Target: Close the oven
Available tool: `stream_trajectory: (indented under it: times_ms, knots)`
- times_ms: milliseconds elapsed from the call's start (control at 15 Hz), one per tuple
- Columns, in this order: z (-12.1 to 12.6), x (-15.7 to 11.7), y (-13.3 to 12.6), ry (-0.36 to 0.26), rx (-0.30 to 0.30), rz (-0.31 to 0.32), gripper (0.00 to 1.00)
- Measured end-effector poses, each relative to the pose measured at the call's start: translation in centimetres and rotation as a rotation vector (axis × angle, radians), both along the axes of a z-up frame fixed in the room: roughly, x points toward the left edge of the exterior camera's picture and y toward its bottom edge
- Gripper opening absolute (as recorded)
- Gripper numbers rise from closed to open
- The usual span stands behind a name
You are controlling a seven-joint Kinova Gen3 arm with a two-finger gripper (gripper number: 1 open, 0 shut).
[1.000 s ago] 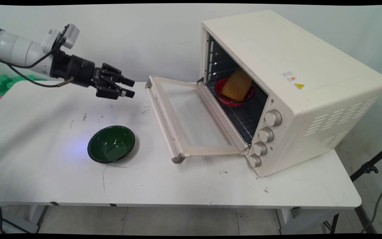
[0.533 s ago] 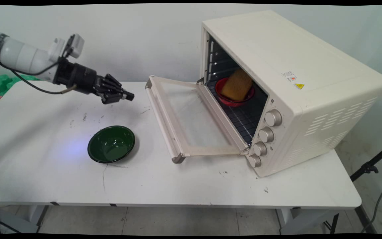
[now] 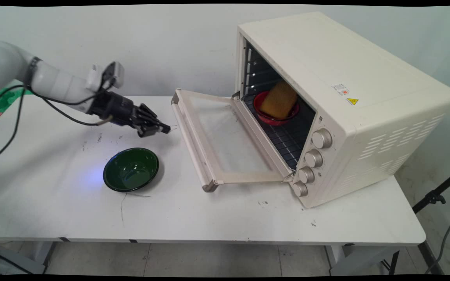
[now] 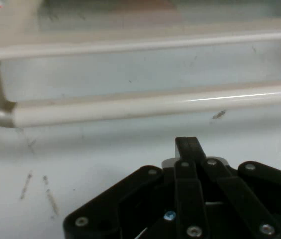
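Landmark: a cream toaster oven [image 3: 338,105] stands on the right half of the white desk [image 3: 209,218], turned at an angle, with four round knobs [image 3: 313,159] down its front edge.
Oven door: the glass door [image 3: 225,140] is dropped fully open and lies nearly flat, reaching out from the oven toward the left. Its long pale handle bar [image 3: 191,137] runs along the door's outer edge.
Inside the oven: a red bowl [image 3: 275,111] sits on the wire rack, toward the back, with a yellow-orange sponge-like block [image 3: 279,100] leaning in it.
Tool: the black tool [image 3: 164,129] hangs low over the desk, just beside the door's handle bar, on the side away from the oven, and points at it. Its two fingers are pressed together with nothing between them.
Hand view: the closed fingertips [image 4: 186,146] rise from the bottom, and the handle bar [image 4: 145,105] crosses the picture just beyond them, not touching; its curved grey end sits at the picture's left.
Green bowl: a dark green, glossy bowl [image 3: 131,169] rests upright on the desk, well to the left of the oven door and nearer the camera than the tool.
Desk surface: scuffed, with dark marks and scratches [image 3: 100,137] near the tool.
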State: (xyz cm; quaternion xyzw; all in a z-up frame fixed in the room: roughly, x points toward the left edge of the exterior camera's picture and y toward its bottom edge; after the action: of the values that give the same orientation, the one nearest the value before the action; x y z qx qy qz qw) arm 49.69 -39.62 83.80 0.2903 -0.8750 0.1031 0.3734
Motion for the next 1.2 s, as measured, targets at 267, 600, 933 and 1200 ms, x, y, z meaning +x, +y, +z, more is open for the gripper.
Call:
stream_trajectory:
  times_ms: [267, 600, 933, 1200]
  knots:
    - [-2.1, -2.4, -1.0, -0.015, 0.026, 0.008, 0.00]
    - [-4.6, -5.5, -2.7, -0.027, 0.051, 0.014, 0.00]
    - [-6.1, -7.6, -4.0, -0.030, 0.060, 0.025, 0.00]
    - [-5.9, -8.1, -4.4, -0.029, 0.055, 0.042, 0.00]
